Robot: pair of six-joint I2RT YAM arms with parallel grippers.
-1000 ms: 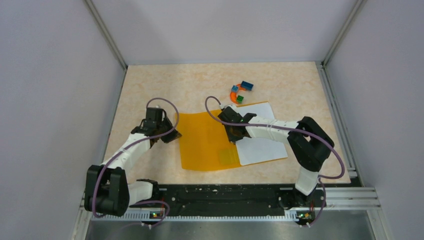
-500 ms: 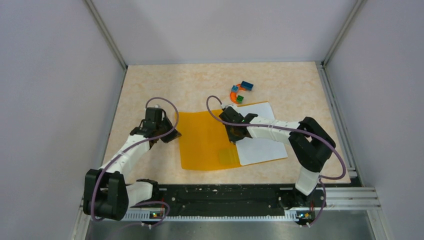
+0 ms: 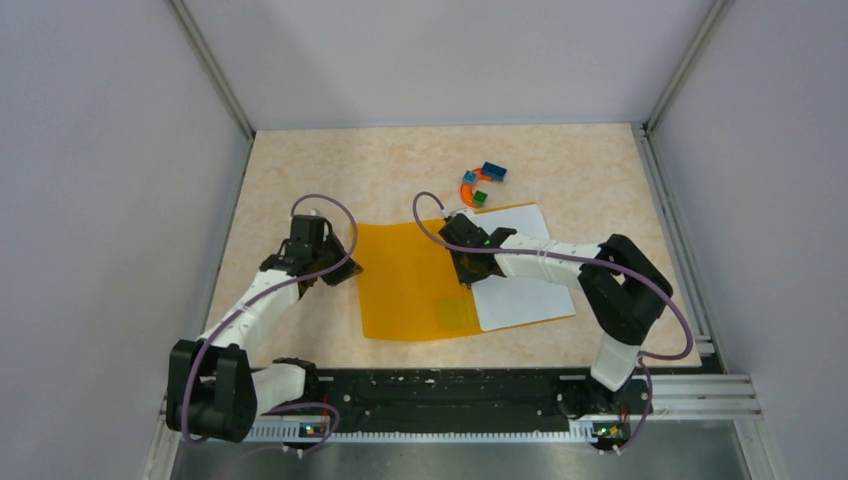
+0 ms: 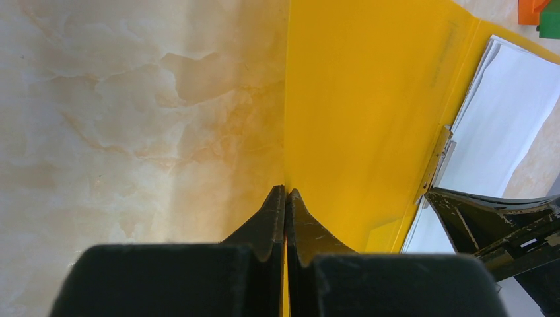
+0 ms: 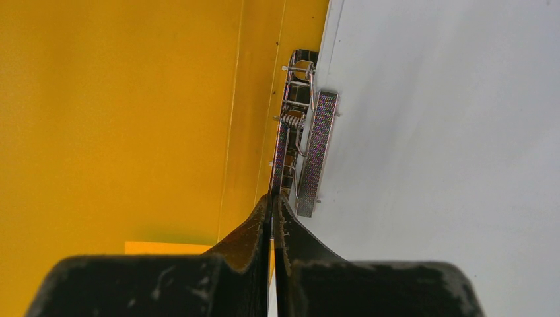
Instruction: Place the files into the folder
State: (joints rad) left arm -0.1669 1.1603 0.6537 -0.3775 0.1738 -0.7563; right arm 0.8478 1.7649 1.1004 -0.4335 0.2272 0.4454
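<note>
Against the frame a second back, almost nothing has moved: only the left arm's elbow has sunk a little toward the near edge, and both grippers stand where they were. The folder (image 3: 405, 285) lies open mid-table (image 3: 330, 170), its orange cover spread to the left. The files (image 3: 525, 290) lie as a white stack on its right half, with an orange margin showing along their far edge. The left gripper (image 4: 285, 198) has its jaws fully closed, tips at the cover's left edge; I cannot tell whether they pinch it or only press it down. The right gripper (image 5: 272, 201) is closed too and holds nothing, its tips touching the near end of the clip (image 5: 300, 152) at the spine. My judgement on handling: the sheets are light and limp and will slide or fan if pushed from one corner. The cover is thin, slick plastic that will bow when lifted, so I take it at the free left edge. The clip is stiff and sprung; I press its lever, never the paper. The toy blocks (image 3: 482, 183) sit just beyond.
</note>
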